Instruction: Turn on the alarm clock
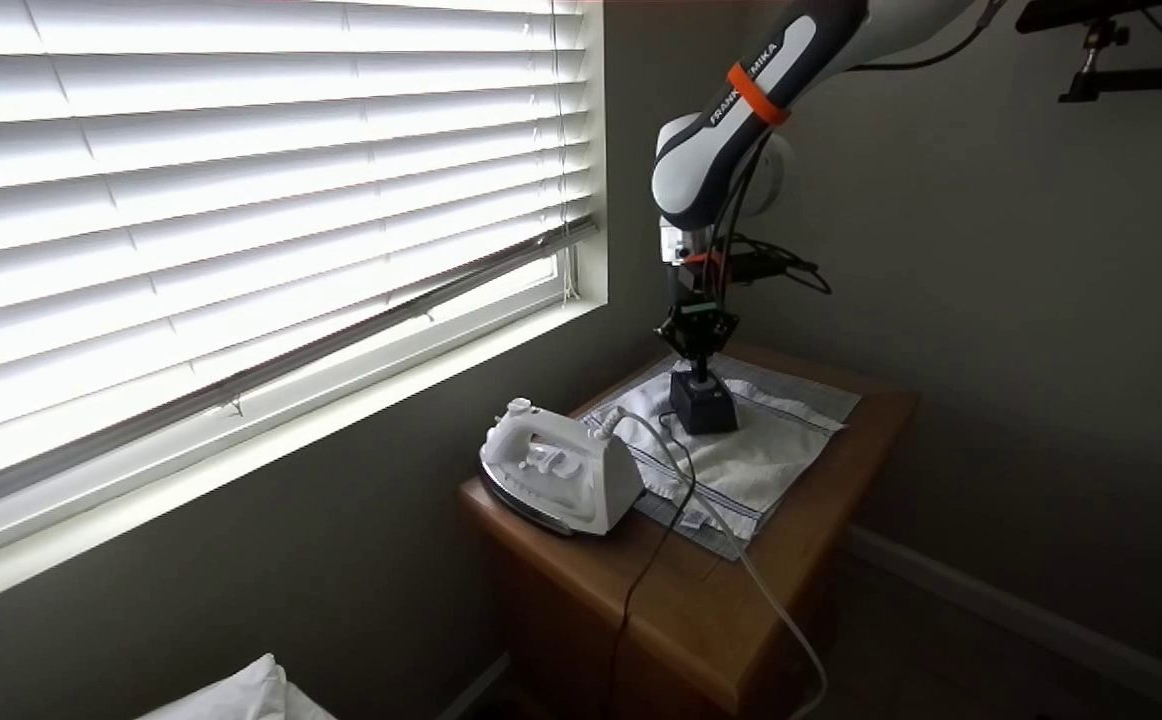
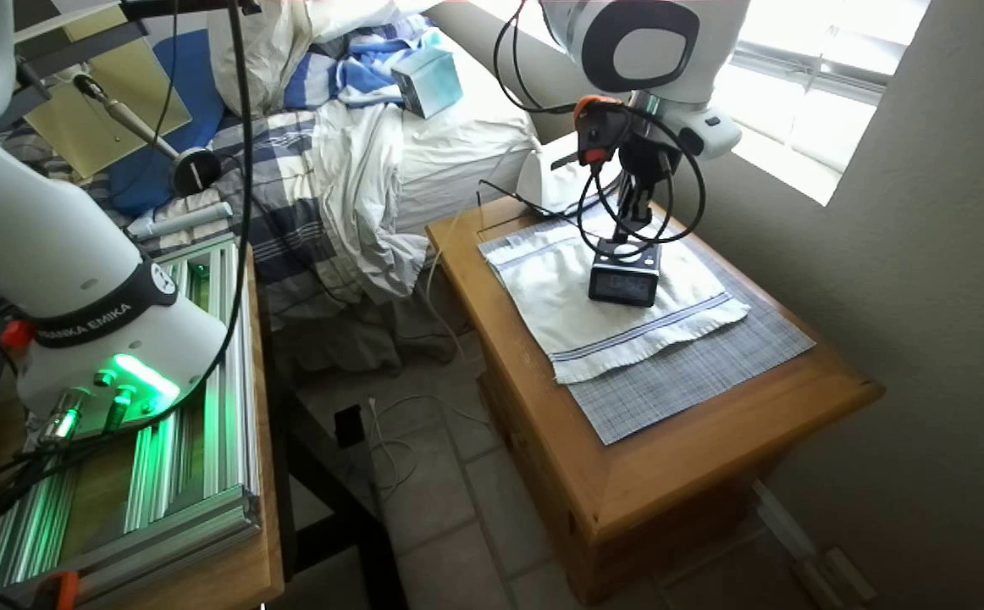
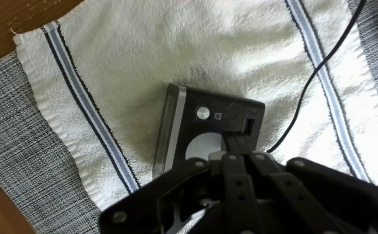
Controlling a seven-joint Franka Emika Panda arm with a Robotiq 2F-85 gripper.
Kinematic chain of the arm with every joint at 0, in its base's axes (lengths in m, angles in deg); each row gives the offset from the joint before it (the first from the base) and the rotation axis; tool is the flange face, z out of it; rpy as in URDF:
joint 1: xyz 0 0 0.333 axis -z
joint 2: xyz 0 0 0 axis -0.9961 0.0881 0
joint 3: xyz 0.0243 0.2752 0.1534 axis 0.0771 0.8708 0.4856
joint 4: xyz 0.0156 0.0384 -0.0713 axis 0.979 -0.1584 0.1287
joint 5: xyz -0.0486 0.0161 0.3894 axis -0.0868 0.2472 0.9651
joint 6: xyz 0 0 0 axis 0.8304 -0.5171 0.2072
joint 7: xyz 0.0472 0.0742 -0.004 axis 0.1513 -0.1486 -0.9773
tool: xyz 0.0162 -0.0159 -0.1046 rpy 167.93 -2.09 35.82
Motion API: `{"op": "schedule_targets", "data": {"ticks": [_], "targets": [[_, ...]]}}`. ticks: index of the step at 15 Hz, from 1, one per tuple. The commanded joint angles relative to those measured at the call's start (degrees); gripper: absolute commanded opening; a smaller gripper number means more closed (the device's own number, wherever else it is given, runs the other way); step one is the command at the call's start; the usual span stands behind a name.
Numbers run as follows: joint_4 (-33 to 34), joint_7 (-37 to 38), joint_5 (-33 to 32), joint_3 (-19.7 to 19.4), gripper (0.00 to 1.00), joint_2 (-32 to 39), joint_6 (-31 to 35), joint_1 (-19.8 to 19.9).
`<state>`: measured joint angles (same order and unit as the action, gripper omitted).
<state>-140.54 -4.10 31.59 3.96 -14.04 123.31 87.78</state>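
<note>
Smooth wood tops the nightstand [image 2: 678, 456], where the alarm clock [image 3: 221, 124], a dark box with a flat silver disc [image 3: 204, 148], sits on a nubby white towel [image 3: 127, 58]. Above it, the gripper [image 3: 237, 142] has its jaws pressed together, hiding part of the disc in the wrist view; contact is hard to judge. Under the towel lies a woven grey mat [image 3: 20, 136]; a rounded white iron [image 1: 553, 478] sits near.

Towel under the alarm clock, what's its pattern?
Off-white with blue-grey stripes edged by dark lines; the wrist view shows the towel best.
</note>
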Motion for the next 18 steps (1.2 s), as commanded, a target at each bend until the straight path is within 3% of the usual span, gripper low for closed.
{"op": "schedule_targets", "data": {"ticks": [1, 18], "targets": [[4.99, -2.25, 1.52, 1.37, 0.0, 3.06, -3.6, 1.63], [12.82, -3.45, 3.87, 2.09, 0.0, 8.24, -8.68, 4.18]]}}
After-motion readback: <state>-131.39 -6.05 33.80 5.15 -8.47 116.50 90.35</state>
